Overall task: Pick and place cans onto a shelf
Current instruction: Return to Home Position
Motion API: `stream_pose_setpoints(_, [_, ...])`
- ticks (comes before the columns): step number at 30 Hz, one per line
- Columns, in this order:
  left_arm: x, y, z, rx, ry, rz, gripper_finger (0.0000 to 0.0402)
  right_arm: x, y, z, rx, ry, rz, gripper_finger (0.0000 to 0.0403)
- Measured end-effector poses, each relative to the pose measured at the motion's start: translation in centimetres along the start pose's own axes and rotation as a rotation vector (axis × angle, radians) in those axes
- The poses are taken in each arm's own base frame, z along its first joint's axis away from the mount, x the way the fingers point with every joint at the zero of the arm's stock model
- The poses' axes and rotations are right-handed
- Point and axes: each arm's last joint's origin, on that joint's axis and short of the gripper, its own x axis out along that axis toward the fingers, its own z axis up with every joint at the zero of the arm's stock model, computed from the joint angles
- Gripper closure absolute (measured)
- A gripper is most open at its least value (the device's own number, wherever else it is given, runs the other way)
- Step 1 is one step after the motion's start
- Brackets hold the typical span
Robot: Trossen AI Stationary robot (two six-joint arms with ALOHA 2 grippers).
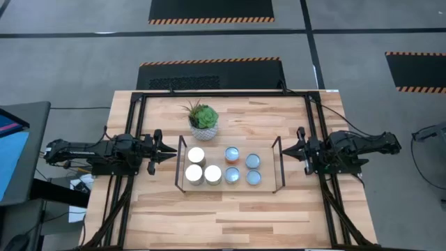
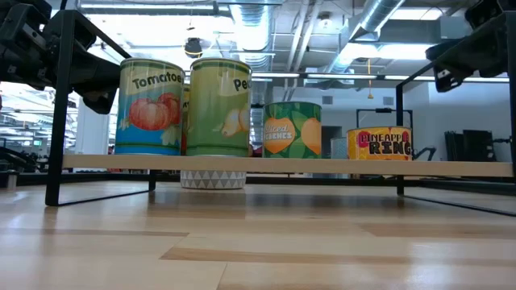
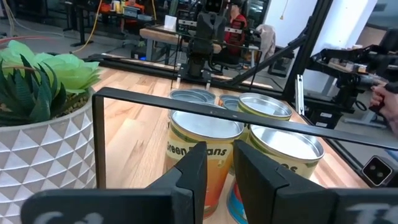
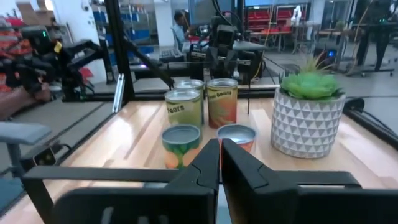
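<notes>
The shelf (image 1: 268, 167) sits in the middle of the high view, long side running left to right, and every one of the cans (image 1: 212, 174) in view stands on its board. The white-topped ones cluster in the left half. The silvery-blue-topped ones fill the right half, with bare board showing toward the right end.

In the low view the tomatoes can (image 2: 149, 106) and the pears can (image 2: 219, 106) stand at centre-left, close to the board's front edge. The peaches can (image 2: 292, 129) and the low pineapple can (image 2: 379, 143) stand to their right.

The left gripper (image 1: 171, 155) hangs at the left of the high view, just outside the shelf's left wire upright and pointing at it. Its fingers (image 3: 193, 180) are slightly parted and pinch nothing.

The right gripper (image 1: 286, 150) mirrors it at the right, just beside the right upright. Its fingers (image 4: 249, 171) are slightly parted too, with a small gap between them.

The plant pot (image 1: 203, 120) stands just above the shelf's upper-left corner, close to the nearest white-topped can.

Bare table (image 1: 230, 216) lies across the lower part of the high view, from the shelf's front edge to the table edge. A narrower bare strip runs above the shelf, to the right of the pot.
</notes>
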Motion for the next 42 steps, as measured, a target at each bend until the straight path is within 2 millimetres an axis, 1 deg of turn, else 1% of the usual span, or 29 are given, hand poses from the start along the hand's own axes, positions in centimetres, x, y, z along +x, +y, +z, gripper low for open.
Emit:
stream_pose_setpoints(2, [0.0,0.0,0.0,0.0,0.0,0.0,0.0333,0.1,0.0,-0.3,0.028,-0.002,0.0,0.036])
stream_pose_setpoints(4, [0.0,0.0,0.0,0.0,0.0,0.0,0.0333,0.3,0.0,-1.1,0.038,0.013,-0.001,0.036])
stream_pose_setpoints(9, [0.0,0.0,0.0,-0.028,0.0,0.0,0.0333,0.8,0.0,-2.1,0.032,-0.054,-0.001,0.036])
stream_pose_setpoints(13, [0.0,0.0,0.0,-0.053,0.0,0.0,0.0333,0.9,0.0,-2.2,0.019,-0.053,-0.006,0.036])
stream_pose_setpoints(21, [0.0,0.0,0.0,-0.005,0.0,0.0,0.0333,0.9,0.0,-2.3,0.018,-0.045,-0.003,0.036])
stream_pose_setpoints(35, [0.0,0.0,0.0,-0.026,0.0,0.0,0.0333,0.9,0.0,-2.3,0.018,-0.042,0.0,0.036])
stream_pose_setpoints(39, [0.0,0.0,0.1,0.029,0.001,0.002,0.0333,0.9,0.0,-2.3,0.018,-0.042,0.001,0.036])
stream_pose_setpoints(42, [-0.2,-0.1,0.3,0.02,0.042,0.015,0.0333,0.9,0.0,-2.3,0.019,-0.041,0.001,0.036])
